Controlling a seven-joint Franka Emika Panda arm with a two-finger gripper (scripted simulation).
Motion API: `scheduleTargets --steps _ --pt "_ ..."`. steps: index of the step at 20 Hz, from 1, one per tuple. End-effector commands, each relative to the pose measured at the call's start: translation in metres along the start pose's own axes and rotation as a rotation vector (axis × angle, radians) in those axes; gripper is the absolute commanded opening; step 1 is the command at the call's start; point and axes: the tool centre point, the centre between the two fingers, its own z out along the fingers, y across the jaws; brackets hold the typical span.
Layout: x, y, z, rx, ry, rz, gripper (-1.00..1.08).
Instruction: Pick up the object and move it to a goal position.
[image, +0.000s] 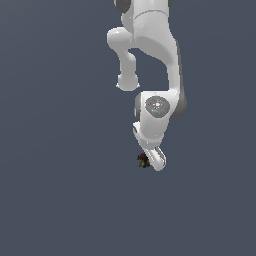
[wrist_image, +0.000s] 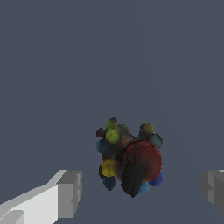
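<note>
The object is a small dark, knobbly lump with a large red part and green, yellow and blue specks. In the wrist view it lies on the grey floor between my two grey fingertips, with clear gaps on both sides. My gripper is open and holds nothing. In the exterior view the object peeks out at the left side of the white gripper, which hangs low at the end of the arm and hides the fingers.
The floor is a plain dark grey surface all around. The white arm comes down from the top of the exterior view.
</note>
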Motion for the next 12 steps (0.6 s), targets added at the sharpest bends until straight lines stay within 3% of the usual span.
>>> scheduleTargets --steps 1,12 --pt "0.0 0.0 0.005 -0.001 0.0 0.001 1.0" --pt "0.0 0.001 0.049 0.0 0.0 0.005 1.0"
